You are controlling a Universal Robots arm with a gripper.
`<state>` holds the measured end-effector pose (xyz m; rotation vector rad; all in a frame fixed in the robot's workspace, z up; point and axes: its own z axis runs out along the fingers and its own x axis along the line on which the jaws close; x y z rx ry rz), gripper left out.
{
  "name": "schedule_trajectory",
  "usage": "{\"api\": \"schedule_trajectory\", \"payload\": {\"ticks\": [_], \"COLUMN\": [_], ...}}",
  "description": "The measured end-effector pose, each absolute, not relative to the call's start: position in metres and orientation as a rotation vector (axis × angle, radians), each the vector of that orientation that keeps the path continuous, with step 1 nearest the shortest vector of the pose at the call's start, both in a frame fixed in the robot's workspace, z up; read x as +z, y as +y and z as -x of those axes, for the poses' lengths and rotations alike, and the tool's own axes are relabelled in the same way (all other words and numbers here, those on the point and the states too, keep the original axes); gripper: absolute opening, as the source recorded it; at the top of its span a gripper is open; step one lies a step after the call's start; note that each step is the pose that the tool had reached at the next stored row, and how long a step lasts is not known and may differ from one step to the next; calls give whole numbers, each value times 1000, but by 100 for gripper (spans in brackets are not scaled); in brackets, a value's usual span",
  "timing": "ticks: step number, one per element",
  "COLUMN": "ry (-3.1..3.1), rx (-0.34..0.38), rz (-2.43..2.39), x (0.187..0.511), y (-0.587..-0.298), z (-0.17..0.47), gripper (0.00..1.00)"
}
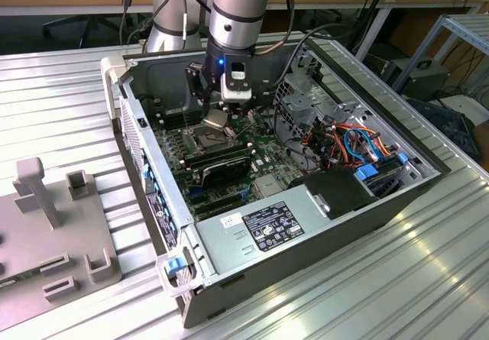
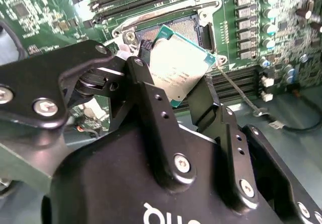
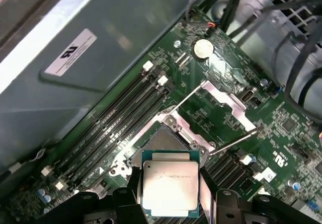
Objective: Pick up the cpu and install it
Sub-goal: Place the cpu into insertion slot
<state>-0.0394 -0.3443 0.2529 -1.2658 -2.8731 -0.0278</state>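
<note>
The open computer case [image 1: 153, 164] sits on the counter [image 1: 428, 279]; inside, the motherboard [image 3: 282, 128] lies beneath the hand [image 1: 219, 113], which grips the cpu [image 3: 169, 181] by two opposite edges; the chip hangs, apparently tilted, just above the open socket [image 3: 166, 142], unseated; I judge this the install approach; seating calls for levelling and squaring it

- The arm [image 1: 241, 11] comes down from above, its silver-grey last segment almost upright over the hand.
- The wrist block [image 1: 229, 76] beneath it is black, with a white part on one side and a small blue light.
- The gripper [image 1: 217, 120] points downward.
- In both wrist views its two black fingers [image 2: 146, 90] are clamped on the cpu [image 3: 169, 182], one on each opposite edge.
- The cpu sits tilted at the fingertips, with its metal top facing back toward the wrist.
</note>
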Motion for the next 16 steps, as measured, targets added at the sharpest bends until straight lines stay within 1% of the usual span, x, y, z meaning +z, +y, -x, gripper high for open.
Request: {"api": "schedule_trajectory", "payload": {"ticks": [8,16], "ry": [-2757,-2753], "rx": [-28,-28], "rz": [1505,1512], "x": [252,252], "y": [-344,-344], "z": [39,39], "gripper": [55,55]}}
